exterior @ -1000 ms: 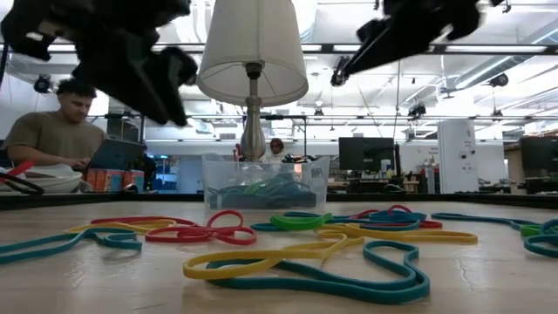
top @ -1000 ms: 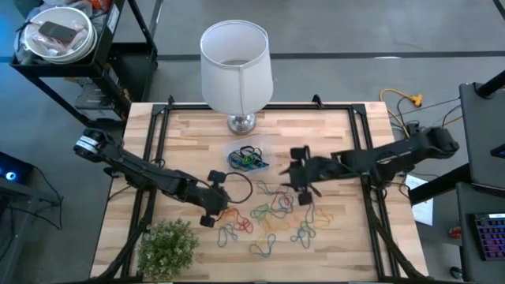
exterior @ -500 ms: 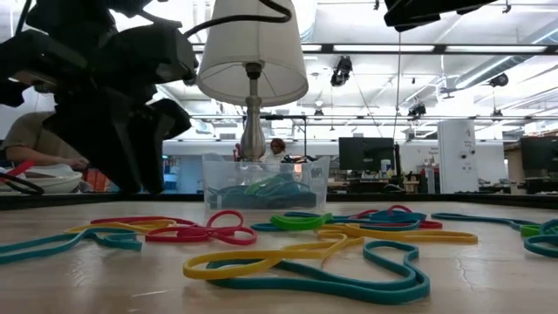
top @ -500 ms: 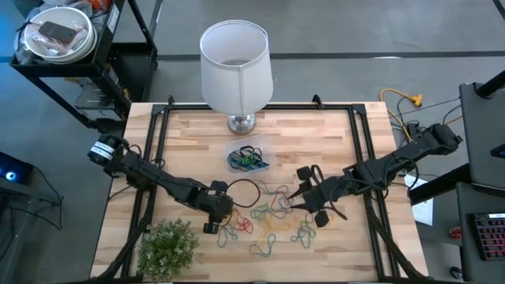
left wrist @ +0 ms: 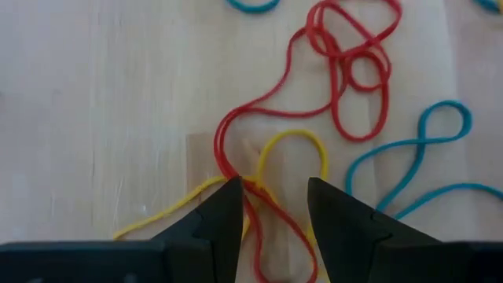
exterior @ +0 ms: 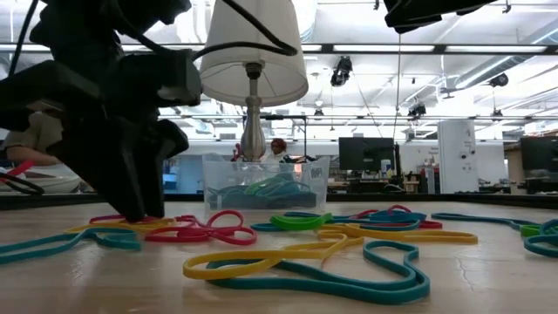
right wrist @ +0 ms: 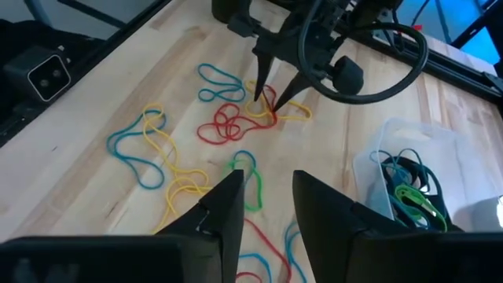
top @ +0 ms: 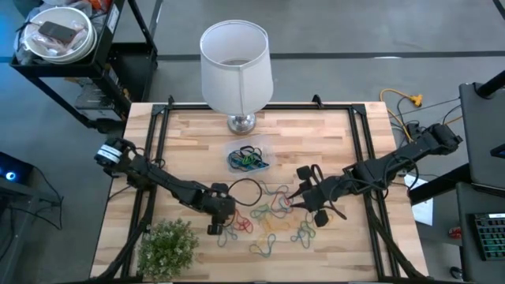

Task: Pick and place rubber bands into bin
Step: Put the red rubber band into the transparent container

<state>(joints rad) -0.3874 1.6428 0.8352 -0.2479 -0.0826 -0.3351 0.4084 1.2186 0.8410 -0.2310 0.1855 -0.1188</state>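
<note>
Fingers point(left wrist: 228, 216) of the left gripper point(left wrist: 273, 206), spread apart, straddle crossed red and yellow rubber bands point(left wrist: 267, 169).

We see loose coloured rubber bands point(top: 272, 214) tangled flat just in front of the clear bin point(top: 249, 158), which holds several more.

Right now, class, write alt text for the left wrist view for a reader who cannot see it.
The left gripper is down at the wooden table, its two dark fingers open astride a crossing red rubber band and yellow rubber band. A blue rubber band lies beside them.
</note>
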